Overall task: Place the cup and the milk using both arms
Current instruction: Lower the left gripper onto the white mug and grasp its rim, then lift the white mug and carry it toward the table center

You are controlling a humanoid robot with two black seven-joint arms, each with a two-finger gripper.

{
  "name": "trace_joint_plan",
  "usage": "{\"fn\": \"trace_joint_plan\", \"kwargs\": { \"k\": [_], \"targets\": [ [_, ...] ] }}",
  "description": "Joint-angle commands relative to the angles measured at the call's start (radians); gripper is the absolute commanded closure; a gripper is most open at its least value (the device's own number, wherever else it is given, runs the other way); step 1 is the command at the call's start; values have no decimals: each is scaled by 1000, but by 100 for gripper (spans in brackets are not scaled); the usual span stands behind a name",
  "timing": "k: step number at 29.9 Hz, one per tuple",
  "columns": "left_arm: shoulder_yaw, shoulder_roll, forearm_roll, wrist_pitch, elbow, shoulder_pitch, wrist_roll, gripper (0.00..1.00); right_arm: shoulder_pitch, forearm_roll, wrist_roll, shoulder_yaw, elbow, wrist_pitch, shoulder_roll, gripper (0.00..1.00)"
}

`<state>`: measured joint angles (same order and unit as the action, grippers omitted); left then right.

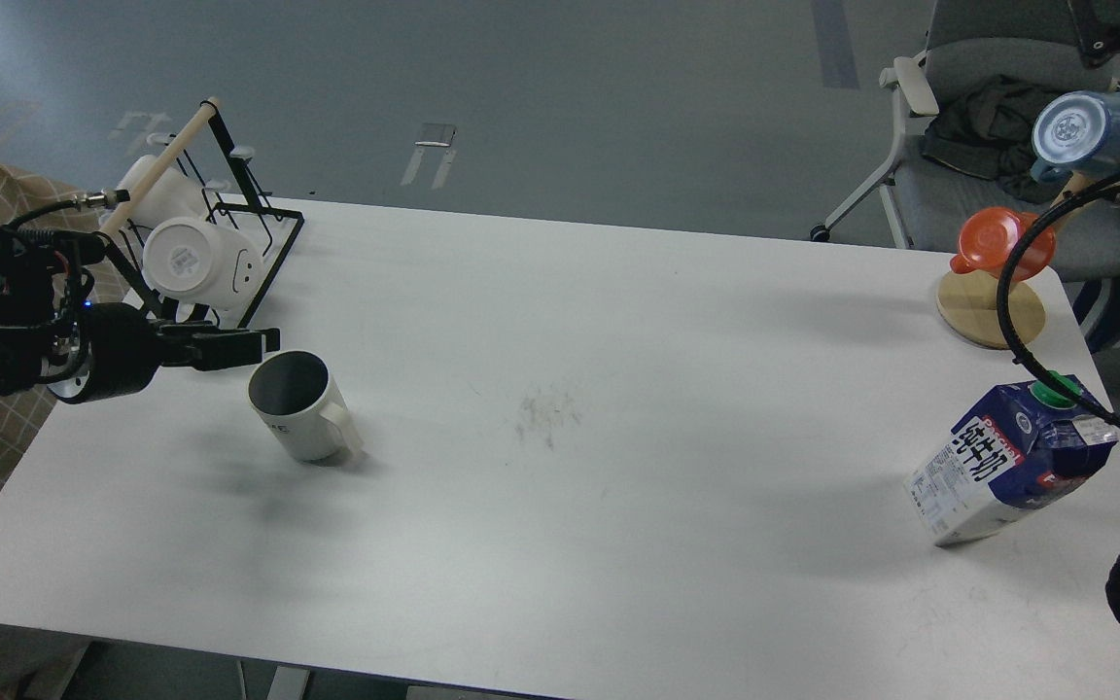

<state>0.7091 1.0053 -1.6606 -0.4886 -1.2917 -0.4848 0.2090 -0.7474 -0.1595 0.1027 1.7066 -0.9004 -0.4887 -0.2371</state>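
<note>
The cup, an off-white mug with a dark grey inside, stands upright on the white table at the left, its handle toward the front right. My left gripper comes in from the left and lies level, its tip just left of the cup's rim. It is dark and seen side-on, so its fingers cannot be told apart. The milk, a navy and white carton with a green cap, stands upright at the table's right side. My right gripper is out of view.
A black wire rack holding a glossy white mug stands at the back left. A wooden mug tree with an orange mug and a blue mug stands at the back right. A black cable loops above the milk. A chair stands behind.
</note>
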Motion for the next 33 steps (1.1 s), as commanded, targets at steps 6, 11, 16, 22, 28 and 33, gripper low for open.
{"fn": "trace_joint_plan", "kwargs": {
  "k": [6, 11, 16, 22, 28, 33],
  "targets": [
    [-39, -21, 7, 0, 51, 0, 18, 19, 3, 0, 0, -1, 0, 0, -1, 0],
    [-51, -33, 5, 0, 57, -1, 21, 29, 3, 0, 0, -1, -2, 0, -1, 0],
    [-53, -43, 2, 0, 57, 0, 36, 37, 3, 0, 0, 1, 0, 0, -1, 0],
    [-72, -47, -4, 0, 57, -1, 82, 83, 3, 0, 0, -1, 0, 0, -1, 0],
    [-82, -47, -7, 0, 57, -1, 85, 100, 3, 0, 2, 1, 3, 0, -4, 0],
    [-85, -44, -4, 0, 55, -9, 84, 100, 3, 0, 2, -1, 5, 0, -16, 0]
  ]
}}
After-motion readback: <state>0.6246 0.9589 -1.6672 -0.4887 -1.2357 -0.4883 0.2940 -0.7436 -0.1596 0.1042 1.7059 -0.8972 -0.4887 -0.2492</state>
